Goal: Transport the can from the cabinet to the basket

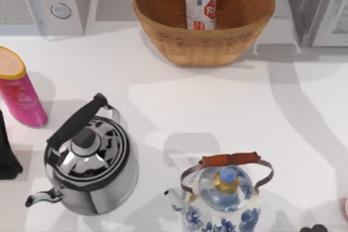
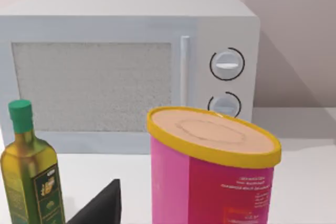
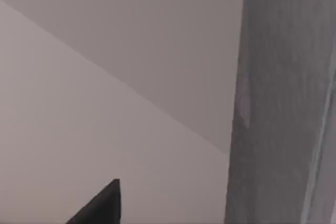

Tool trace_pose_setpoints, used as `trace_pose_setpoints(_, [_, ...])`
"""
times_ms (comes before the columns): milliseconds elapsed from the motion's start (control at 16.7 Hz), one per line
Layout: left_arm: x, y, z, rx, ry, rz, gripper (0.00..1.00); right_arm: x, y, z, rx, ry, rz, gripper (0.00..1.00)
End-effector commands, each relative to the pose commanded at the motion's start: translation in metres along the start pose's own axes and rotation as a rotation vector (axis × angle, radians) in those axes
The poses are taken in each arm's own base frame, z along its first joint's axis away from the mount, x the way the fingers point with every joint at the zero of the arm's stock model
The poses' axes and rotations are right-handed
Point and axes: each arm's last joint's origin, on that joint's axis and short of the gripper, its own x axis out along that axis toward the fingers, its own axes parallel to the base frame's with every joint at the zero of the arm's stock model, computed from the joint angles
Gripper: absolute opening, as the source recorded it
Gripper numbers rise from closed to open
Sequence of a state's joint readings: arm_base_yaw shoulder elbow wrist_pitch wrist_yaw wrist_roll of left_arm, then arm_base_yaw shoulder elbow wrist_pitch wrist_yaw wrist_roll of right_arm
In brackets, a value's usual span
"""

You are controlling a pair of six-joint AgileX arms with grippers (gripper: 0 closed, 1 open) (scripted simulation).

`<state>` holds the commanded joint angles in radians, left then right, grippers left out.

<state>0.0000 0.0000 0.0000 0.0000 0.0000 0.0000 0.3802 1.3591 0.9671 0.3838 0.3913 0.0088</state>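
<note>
The small silver metal can with the red and white label [image 1: 200,5] stands upright inside the big oval woven wicker basket [image 1: 163,23], near its back wall, at the far side of the white table [image 1: 228,107]. So the job looks done, as far as I can judge. The left arm [image 1: 6,150] is a dark shape at the left edge of the table, and a dark bit [image 1: 314,228] at the front right edge may be the right arm. Whether the fingers on either arm are apart or together, I cannot tell. What could go wrong now? The can is tall and thin, so a bump to the basket might tip it over. The left arm sits just beside the pink tube with the yellow-rimmed tan lid [image 1: 19,88] and near the shiny steel kettle with the black handle [image 1: 89,156]. If that arm swings wide, it could knock them. The blue and white flowered kettle [image 1: 225,199] stands at the front, so the right arm should move carefully too.
</note>
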Motion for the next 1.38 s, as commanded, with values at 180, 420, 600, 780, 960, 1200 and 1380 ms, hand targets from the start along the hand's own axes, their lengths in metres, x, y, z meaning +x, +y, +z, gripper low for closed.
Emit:
trace_pose_setpoints(180, [0.0, 0.0, 0.0, 0.0, 0.0, 0.0, 1.0, -0.073, -0.05, 0.0, 0.011, -0.037, -0.003, 1.0])
trace_pose_setpoints(420, [0.0, 0.0, 0.0, 0.0, 0.0, 0.0, 1.0, -0.155, -0.089, -0.044, 0.017, -0.083, -0.004, 1.0])
trace_pose_setpoints(600, [0.0, 0.0, 0.0, 0.0, 0.0, 0.0, 1.0, -0.182, -0.101, -0.096, 0.012, -0.064, -0.004, 1.0])
trace_pose_setpoints(780, [0.0, 0.0, 0.0, 0.0, 0.0, 0.0, 1.0, -0.19, -0.106, -0.138, 0.009, -0.026, -0.002, 1.0])
trace_pose_setpoints(960, [0.0, 0.0, 0.0, 0.0, 0.0, 0.0, 1.0, -0.191, -0.108, -0.159, 0.009, -0.003, -0.001, 1.0])
trace_pose_setpoints(1200, [0.0, 0.0, 0.0, 0.0, 0.0, 0.0, 1.0, -0.191, -0.108, -0.16, 0.009, -0.002, -0.001, 1.0])
trace_pose_setpoints(1380, [0.0, 0.0, 0.0, 0.0, 0.0, 0.0, 1.0, -0.191, -0.109, -0.158, 0.009, -0.006, 0.001, 1.0])
